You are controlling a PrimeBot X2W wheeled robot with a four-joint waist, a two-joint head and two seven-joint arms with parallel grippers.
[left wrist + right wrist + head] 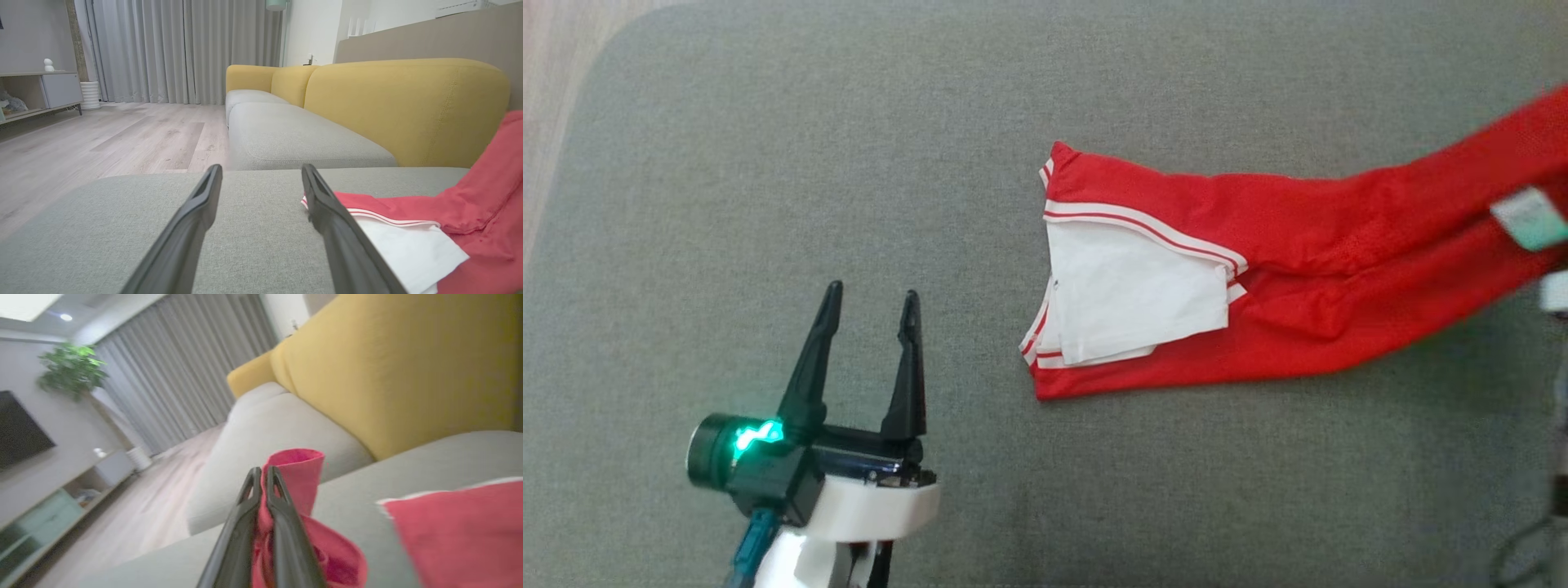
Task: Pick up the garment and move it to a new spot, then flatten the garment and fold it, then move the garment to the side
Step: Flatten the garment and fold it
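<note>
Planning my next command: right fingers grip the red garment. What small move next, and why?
Probably carry the right gripper left, over the garment: it is shut on the garment, whose other end lies on the grey cushion. The left gripper is open, apart.

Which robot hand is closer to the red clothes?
Right. The right gripper is shut on a fold of the red garment. The left gripper stands open over the grey cushion, apart from the garment's white-trimmed end.
</note>
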